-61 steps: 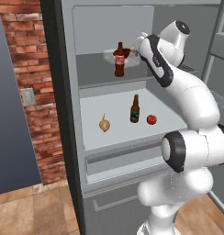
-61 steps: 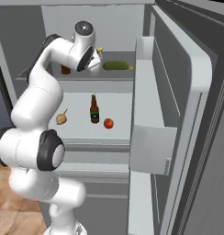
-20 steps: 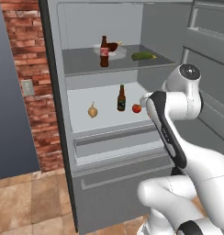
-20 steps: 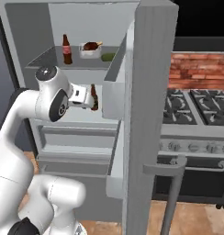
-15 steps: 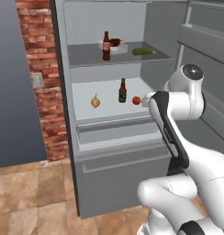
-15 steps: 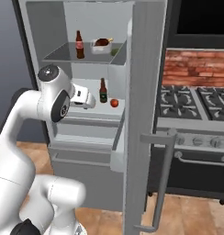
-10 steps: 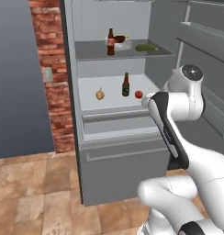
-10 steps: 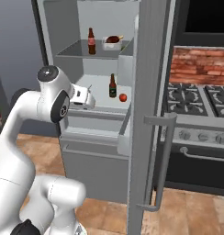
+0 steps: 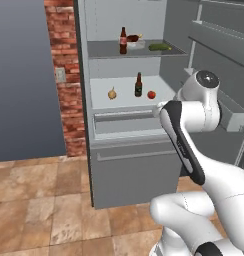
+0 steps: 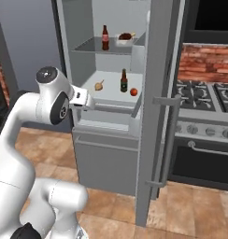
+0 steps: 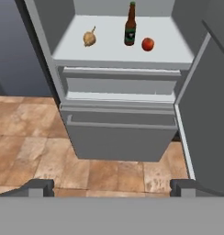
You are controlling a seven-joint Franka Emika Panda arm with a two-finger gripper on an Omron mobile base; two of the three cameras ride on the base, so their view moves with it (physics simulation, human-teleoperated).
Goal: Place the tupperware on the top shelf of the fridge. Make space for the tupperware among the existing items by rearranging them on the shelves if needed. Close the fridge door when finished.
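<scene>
Brick wall [image 9: 61, 60] and tiled floor [image 9: 39, 200] frame the fridge [image 9: 129, 165], whose door [image 10: 155, 107] hangs wide open beside a stove [image 10: 207, 98].

Two shelves show inside. On the darker top shelf [image 9: 106, 50] sits the tupperware [image 9: 135, 42], one container, between one cola bottle [image 9: 123, 41] and one cucumber [image 9: 159, 47]. It stands clear of the bottle; the cucumber lies just beside it. On the brighter lower shelf [image 9: 101, 97] stand one onion [image 9: 112, 93], one beer bottle [image 9: 138, 85] and one tomato [image 9: 151, 94], spaced apart in a row.

By the look of things the placing is done: the container rests on the top shelf with room made among its neighbours. What is left, judging from the open door, is to swing that door shut.

One arm [image 9: 186, 145] is pulled back from the shelves. Its gripper [image 11: 111, 187] has its fingers spread fully apart and nothing between them, pointing toward the drawer front [image 11: 118, 137] below the lower shelf.
</scene>
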